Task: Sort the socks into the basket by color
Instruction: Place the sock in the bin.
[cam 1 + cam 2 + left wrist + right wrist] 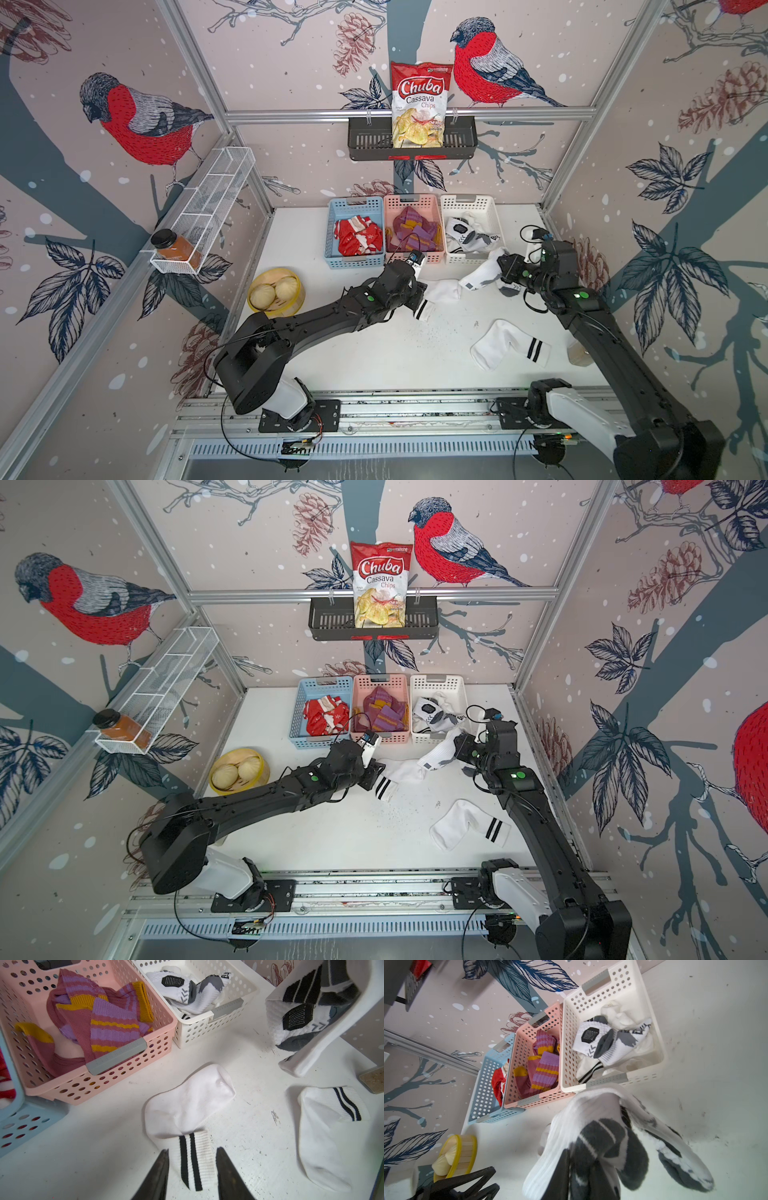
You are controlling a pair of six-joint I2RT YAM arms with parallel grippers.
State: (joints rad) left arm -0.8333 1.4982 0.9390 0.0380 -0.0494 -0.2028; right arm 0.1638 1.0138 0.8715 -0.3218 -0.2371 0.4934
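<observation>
A white sock with two black stripes lies on the table before the pink basket. My left gripper is open, one finger on each side of its cuff. My right gripper is shut on a white and grey sock, held off the table just in front of the white basket. Another striped white sock lies at the front right. Red socks fill the blue basket, maroon-purple ones the pink, white ones the white.
A yellow bamboo steamer with buns sits left of the left arm. A cork-topped jar stands under the right arm. A chips bag rests in a black wall basket, and a jar on the white wire shelf.
</observation>
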